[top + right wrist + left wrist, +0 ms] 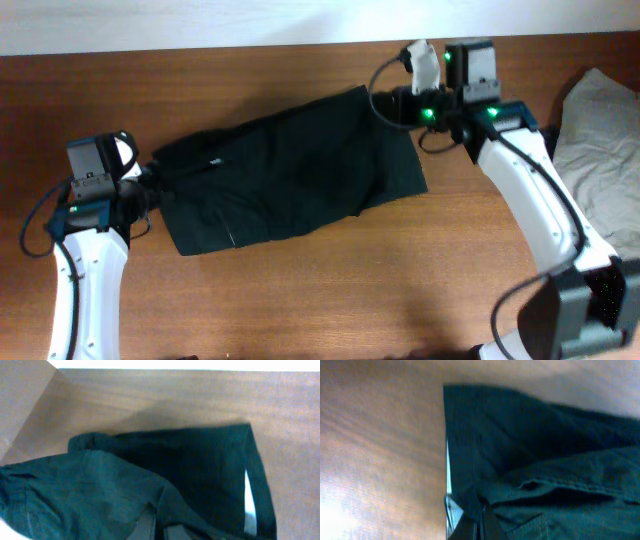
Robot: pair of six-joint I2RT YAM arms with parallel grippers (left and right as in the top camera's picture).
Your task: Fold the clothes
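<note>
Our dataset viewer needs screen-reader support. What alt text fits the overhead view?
Black shorts hang stretched above a wooden table, the left hand and right hand each gripping one end. A pale grey cloth sits far right.

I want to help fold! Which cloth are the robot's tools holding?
The black soft fabric shorts, gripped at both ends. The crumpled light grey cloth lies untouched, far right.

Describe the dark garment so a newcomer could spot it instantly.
On the brown wooden table, look at the middle. The black shorts hang stretched between the grippers there, above the table. Unlike the pale grey cloth at the right edge, they are dark and much wider.
</note>
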